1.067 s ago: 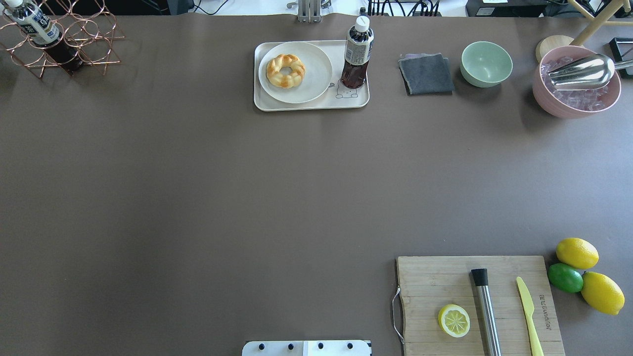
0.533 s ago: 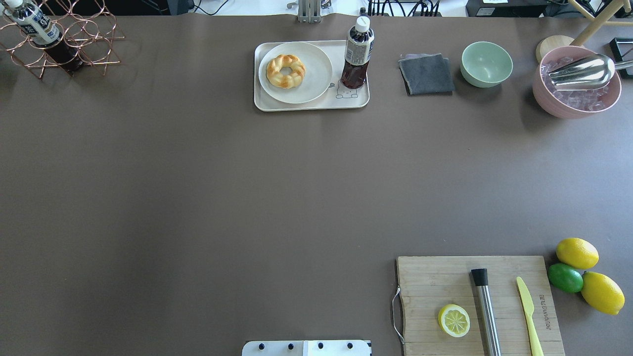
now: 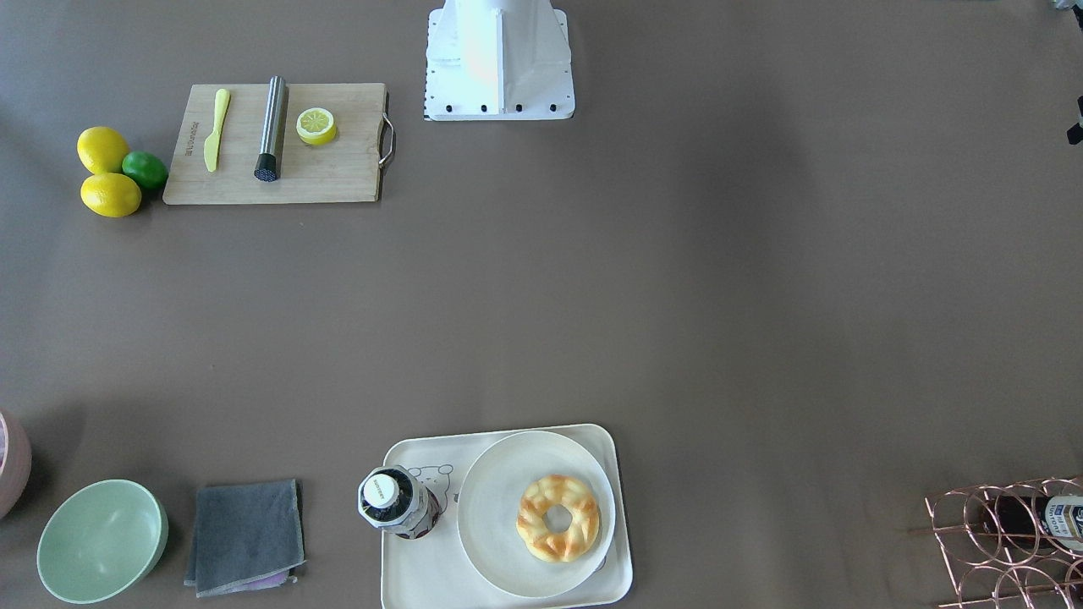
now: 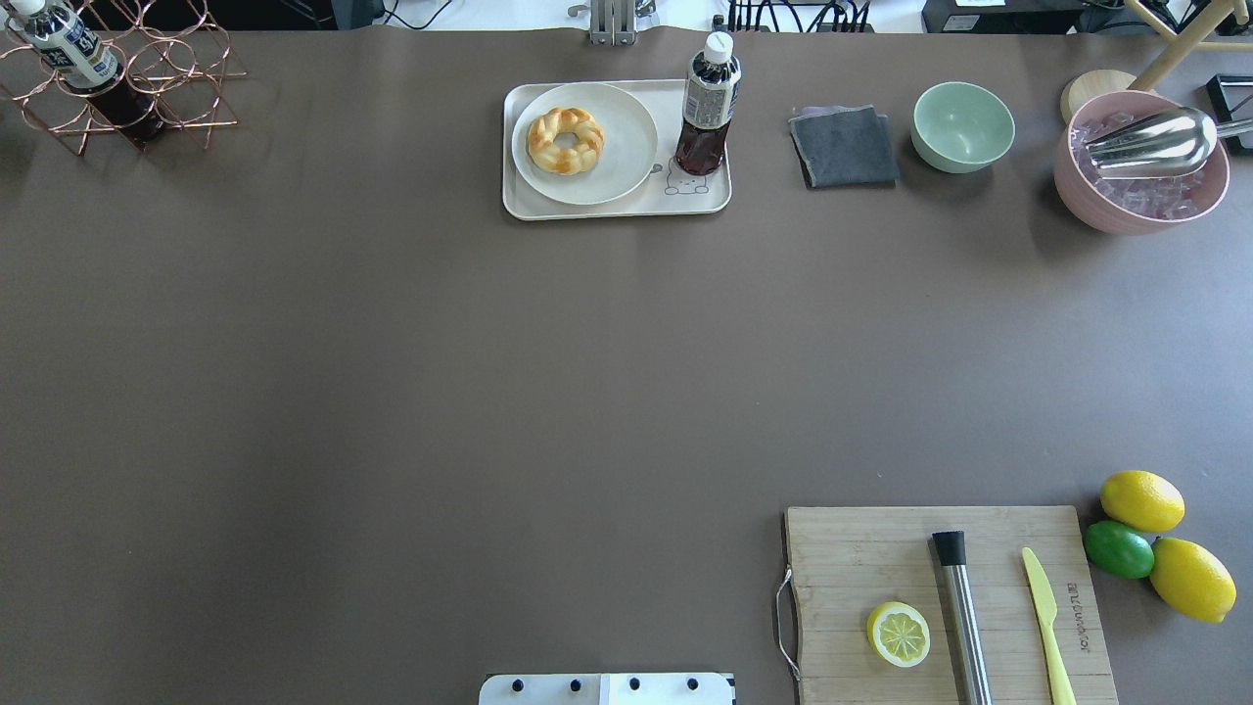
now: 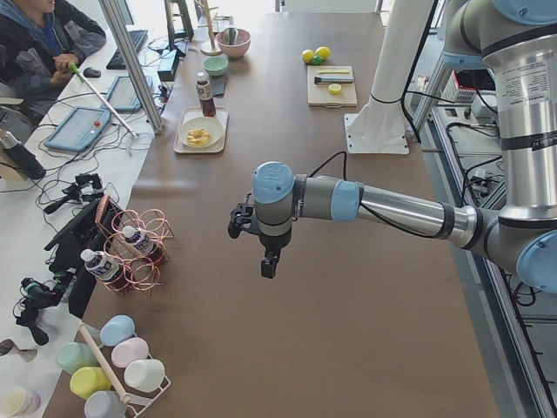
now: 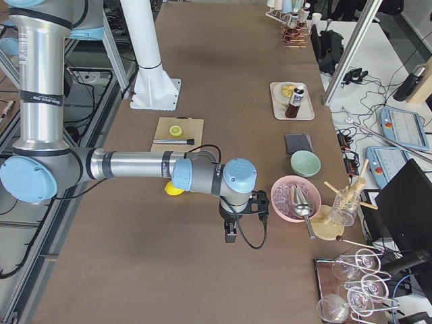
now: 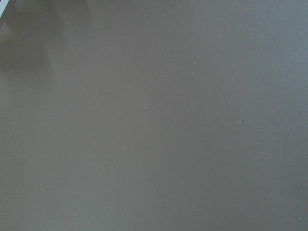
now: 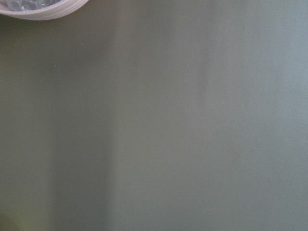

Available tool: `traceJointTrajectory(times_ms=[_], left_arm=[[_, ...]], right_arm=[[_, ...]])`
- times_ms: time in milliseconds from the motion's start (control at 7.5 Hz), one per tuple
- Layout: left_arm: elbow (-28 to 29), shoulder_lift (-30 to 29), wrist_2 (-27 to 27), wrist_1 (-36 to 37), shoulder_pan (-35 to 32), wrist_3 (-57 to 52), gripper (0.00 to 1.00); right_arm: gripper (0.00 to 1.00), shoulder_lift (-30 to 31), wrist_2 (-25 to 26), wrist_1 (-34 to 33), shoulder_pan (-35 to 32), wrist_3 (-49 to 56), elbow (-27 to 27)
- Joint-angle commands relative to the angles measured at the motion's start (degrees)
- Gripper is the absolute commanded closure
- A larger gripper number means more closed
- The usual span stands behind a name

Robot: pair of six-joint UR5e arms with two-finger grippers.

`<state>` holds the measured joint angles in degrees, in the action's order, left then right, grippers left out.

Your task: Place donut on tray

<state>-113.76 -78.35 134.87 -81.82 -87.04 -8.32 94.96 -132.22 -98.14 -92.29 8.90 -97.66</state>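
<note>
The golden-brown twisted donut lies on a round off-white plate, which sits on the cream-white tray at the table's far middle. The front-facing view shows the same donut, plate and tray. Neither gripper is in the overhead or front-facing view. The left gripper hangs over bare table near the left end, far from the tray. The right gripper hangs over bare table near the right end. I cannot tell whether either is open or shut. The left wrist view shows only tabletop; the right also shows the edge of the pink ice bowl.
A dark drink bottle stands on the tray's right part. A grey cloth, green bowl and pink ice bowl lie to its right. A copper rack stands far left. The cutting board holds a lemon half.
</note>
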Motion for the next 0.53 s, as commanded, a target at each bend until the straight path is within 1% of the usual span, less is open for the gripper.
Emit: traceJointTrajectory(times_ms=[0,400], left_arm=[[3.08,-0.05,-0.22,-0.27,0.12,-0.11,0.03],[3.28,0.3,-0.31,-0.27,-0.49,-0.11,0.03]], right_arm=[[0.0,0.4,0.47,-0.65,-0.7,0.24,-0.78],[0.0,0.32,0.56,-0.73,-0.7,0.68,-0.69]])
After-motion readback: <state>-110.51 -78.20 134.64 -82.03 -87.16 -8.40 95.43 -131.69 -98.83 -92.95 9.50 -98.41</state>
